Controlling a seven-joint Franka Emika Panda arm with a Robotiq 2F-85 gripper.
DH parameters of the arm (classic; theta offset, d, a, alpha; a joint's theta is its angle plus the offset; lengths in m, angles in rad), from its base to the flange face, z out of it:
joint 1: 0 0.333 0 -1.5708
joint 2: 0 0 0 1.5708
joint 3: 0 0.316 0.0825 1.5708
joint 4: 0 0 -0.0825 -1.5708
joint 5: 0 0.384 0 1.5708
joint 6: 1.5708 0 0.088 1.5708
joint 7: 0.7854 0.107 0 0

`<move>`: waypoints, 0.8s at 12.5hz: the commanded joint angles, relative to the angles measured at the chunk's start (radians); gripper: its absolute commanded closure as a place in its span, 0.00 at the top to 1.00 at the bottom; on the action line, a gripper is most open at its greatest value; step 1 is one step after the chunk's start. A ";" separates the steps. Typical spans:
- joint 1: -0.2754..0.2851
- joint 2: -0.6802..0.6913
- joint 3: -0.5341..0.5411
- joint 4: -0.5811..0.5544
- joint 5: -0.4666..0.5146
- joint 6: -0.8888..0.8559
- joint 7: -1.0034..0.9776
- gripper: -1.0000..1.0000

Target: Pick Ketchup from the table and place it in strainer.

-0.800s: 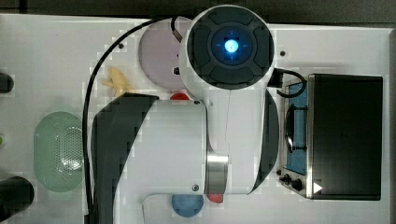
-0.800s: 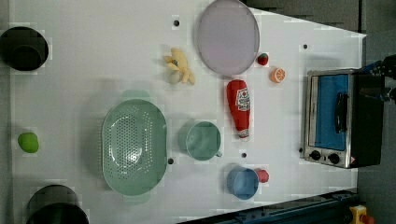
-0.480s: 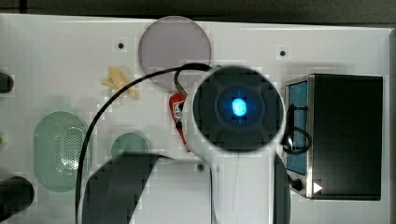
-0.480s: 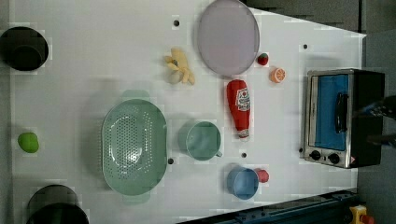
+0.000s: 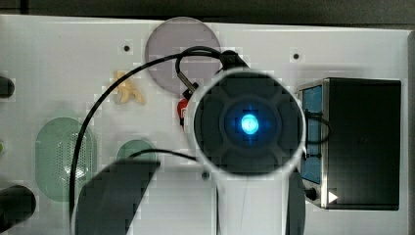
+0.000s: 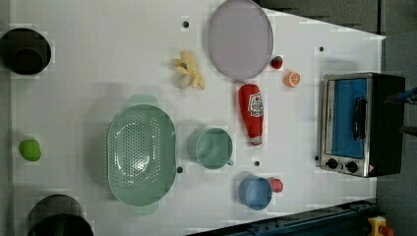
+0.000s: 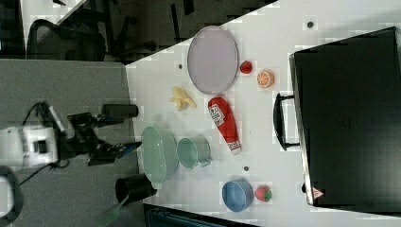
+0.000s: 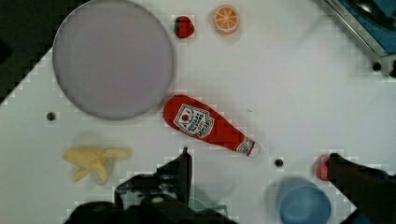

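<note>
The Ketchup [image 8: 208,126] is a red bottle with a white label, lying flat on the white table just beside a purple plate. In the wrist view my gripper [image 8: 264,163] hangs above it, open, its dark fingers [image 8: 183,164] spread wide and nothing between them. The Ketchup [image 6: 252,114] lies to the left view's right of a green mug [image 6: 212,147]. On the mug's other side sits the strainer [image 6: 141,155], a mint-green perforated oval basket with nothing in it. In the top view the arm [image 5: 249,125] covers most of the Ketchup [image 5: 183,110]; the strainer [image 5: 63,156] lies at the top view's left.
A purple plate [image 6: 240,38], a banana [image 6: 189,76], a strawberry [image 6: 277,62] and an orange slice [image 6: 292,78] lie near the bottle. A blue cup [image 6: 255,191] stands by its cap end. A toaster oven [image 6: 361,123] is at the left view's right; black cups [image 6: 24,50] and a green ball [image 6: 29,150] at its left.
In the top view the arm's round head has swung from the plate toward the picture's bottom, and now sits over the Ketchup. The Ketchup and strainer have not moved.
</note>
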 commanded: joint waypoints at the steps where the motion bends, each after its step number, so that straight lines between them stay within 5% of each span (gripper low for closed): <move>1: -0.015 0.106 0.024 -0.080 0.002 0.057 -0.174 1.00; 10: -0.010 0.288 0.062 -0.271 0.002 0.459 -0.752 1.00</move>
